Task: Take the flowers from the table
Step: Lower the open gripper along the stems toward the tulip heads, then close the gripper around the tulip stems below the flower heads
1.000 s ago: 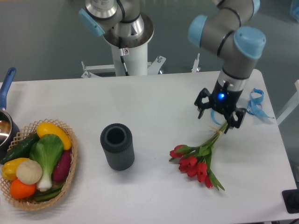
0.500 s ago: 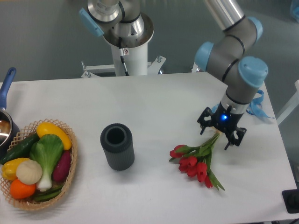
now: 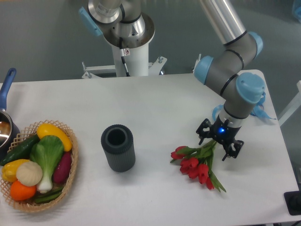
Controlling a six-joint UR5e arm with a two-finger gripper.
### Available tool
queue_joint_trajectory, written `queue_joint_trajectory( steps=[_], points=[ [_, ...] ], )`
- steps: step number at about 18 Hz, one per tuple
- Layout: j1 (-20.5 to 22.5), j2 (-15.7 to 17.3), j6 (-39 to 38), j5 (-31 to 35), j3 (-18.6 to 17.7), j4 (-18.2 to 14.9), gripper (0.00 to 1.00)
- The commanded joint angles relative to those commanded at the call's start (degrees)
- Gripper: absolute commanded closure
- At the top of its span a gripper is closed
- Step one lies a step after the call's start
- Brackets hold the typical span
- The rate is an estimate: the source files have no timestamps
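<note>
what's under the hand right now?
The stem end of the flowers lies on the table beneath the open hand. The stem tips themselves are covered by the hand, so contact can't be seen.

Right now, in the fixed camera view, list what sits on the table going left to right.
Pot with blue handle → basket of vegetables → dark ribbed cylinder → flowers → curly blue ribbons.
</note>
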Motion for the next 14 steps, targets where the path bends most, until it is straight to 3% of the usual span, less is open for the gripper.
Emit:
queue_joint_trajectory(
  steps=[4,8,11,14],
  points=[
    [-0.09,0.09,0.00,0.18,-0.70,0.18,0.00],
    [-0.18,-0.09,-0.09,1.32,-1.23,1.31,0.11],
    [-0.18,-0.44,-0.09,1.41,-1.41,2.29,0.11],
    [-0.44,-0.35,-0.17,1.50,-1.41,2.55,0.35]
  ],
)
